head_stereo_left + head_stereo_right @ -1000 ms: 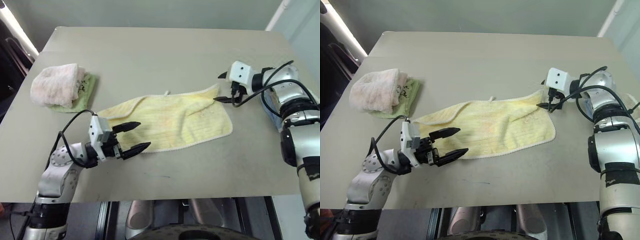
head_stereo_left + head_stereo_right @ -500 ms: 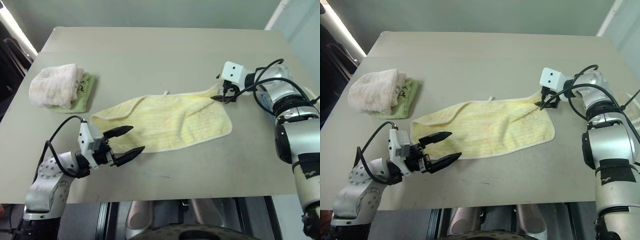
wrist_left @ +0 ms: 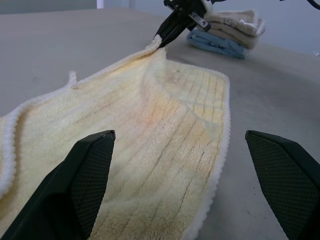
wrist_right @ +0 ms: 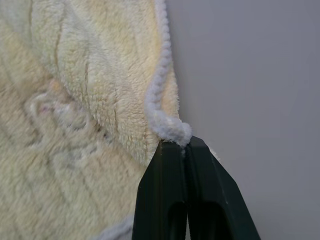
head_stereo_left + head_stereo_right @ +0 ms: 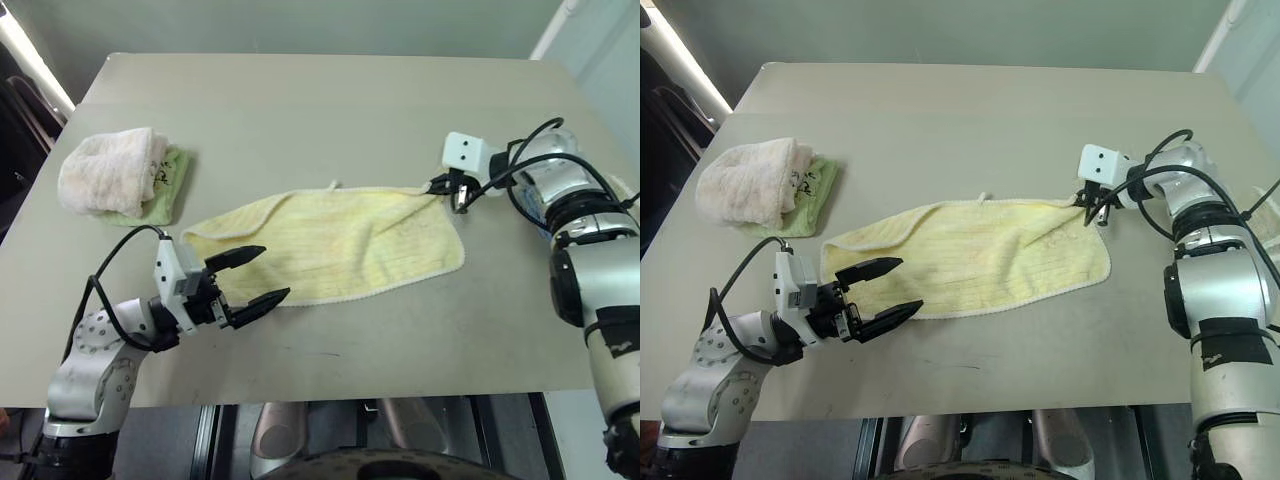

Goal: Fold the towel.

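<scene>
Nearby, rolled pink towel (image 5: 108, 170) on green cloth (image 5: 170, 186)

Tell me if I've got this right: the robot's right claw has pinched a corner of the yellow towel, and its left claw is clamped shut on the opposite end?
Not quite. The right gripper is indeed shut on a far corner of the towel, as the right wrist view shows. But the left gripper is open, its fingers spread wide beside the towel's near edge and gripping nothing; the left eye view shows this.

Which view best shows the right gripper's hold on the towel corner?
The right wrist view: the right gripper has its fingers shut on the towel corner's corded edge. Both eye views show it small; the left wrist view, distant.
</scene>
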Robot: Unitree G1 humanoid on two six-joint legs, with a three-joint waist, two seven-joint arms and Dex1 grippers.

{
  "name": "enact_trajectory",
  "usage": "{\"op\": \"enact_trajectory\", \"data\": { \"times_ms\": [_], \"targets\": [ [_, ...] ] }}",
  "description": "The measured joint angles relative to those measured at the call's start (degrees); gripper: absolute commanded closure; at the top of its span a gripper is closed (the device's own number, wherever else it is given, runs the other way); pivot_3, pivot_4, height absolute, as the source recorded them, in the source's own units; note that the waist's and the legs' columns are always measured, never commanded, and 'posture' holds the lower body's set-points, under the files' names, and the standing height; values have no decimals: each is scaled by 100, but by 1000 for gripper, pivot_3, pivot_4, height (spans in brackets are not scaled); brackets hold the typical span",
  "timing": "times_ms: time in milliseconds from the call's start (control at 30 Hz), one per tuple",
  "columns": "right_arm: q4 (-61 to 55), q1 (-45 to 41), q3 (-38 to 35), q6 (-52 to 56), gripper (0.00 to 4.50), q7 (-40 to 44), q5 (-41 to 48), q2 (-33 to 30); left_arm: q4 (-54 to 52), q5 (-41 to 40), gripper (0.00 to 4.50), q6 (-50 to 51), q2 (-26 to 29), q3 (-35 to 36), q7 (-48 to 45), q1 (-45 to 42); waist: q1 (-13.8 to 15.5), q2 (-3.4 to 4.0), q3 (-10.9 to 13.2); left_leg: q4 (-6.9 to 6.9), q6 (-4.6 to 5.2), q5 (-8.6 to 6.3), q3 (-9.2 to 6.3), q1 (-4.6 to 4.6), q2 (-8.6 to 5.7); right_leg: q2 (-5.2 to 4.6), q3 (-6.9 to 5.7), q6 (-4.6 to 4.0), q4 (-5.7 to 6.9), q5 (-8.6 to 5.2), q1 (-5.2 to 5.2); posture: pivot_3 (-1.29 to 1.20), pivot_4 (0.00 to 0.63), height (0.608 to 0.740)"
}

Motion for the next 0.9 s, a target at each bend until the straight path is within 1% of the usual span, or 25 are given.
{"op": "enact_trajectory", "data": {
  "times_ms": [167,267,367,433,500,600,667,767,900],
  "targets": [
    [-244,-77,-90,110,4490,717,80,-233,72,-3,0,-1,8,-3,-4,-272,2,1,0,0,-1,1,0,1,0,0,-1,-1,2,0,0,0,150,697],
    [-637,-62,-301,397,4490,1150,386,-395,275,-24,0,-5,9,27,-5,-564,1,1,0,0,-4,4,1,1,0,0,0,-1,2,0,1,0,150,697],
    [-1269,96,-517,861,4490,1386,733,-541,468,-23,0,-20,12,62,-21,-772,-3,-1,0,-1,-7,5,1,3,0,0,0,-3,1,-1,1,0,150,697],
    [-2045,504,-755,1485,4490,1399,1059,-581,680,2,0,-64,81,89,-104,-920,3,-3,-2,-3,-10,7,0,4,1,1,-2,-4,1,-4,5,0,150,697],
    [-2939,1089,-979,2208,4490,1272,1387,-560,912,43,0,-155,229,155,-204,-1038,3,-2,-1,-4,-16,10,0,6,2,1,-4,-5,2,-5,5,0,150,697],
    [-4234,2020,-1217,3170,4490,832,1734,-540,1281,203,0,-365,450,279,-393,-1126,2,0,0,-5,-18,11,2,6,1,1,-3,-4,3,-5,3,0,150,697],
    [-4962,2439,-1330,3636,4490,534,1925,-528,1576,337,0,-560,566,312,-545,-1178,-2,1,1,-4,-17,12,2,6,1,1,-3,-4,6,-5,2,0,150,697],
    [-5847,2739,-1439,4182,4490,190,2167,-541,2060,552,0,-894,702,336,-746,-1370,-8,2,1,-4,-16,21,1,7,0,2,-3,-4,10,0,2,0,150,697],
    [-6728,2863,-1461,4789,4490,-110,2425,-595,2984,966,0,-1454,847,297,-865,-1933,-9,2,1,-3,-16,31,-3,7,-1,4,-3,-6,17,5,1,0,150,697]
  ]
}}
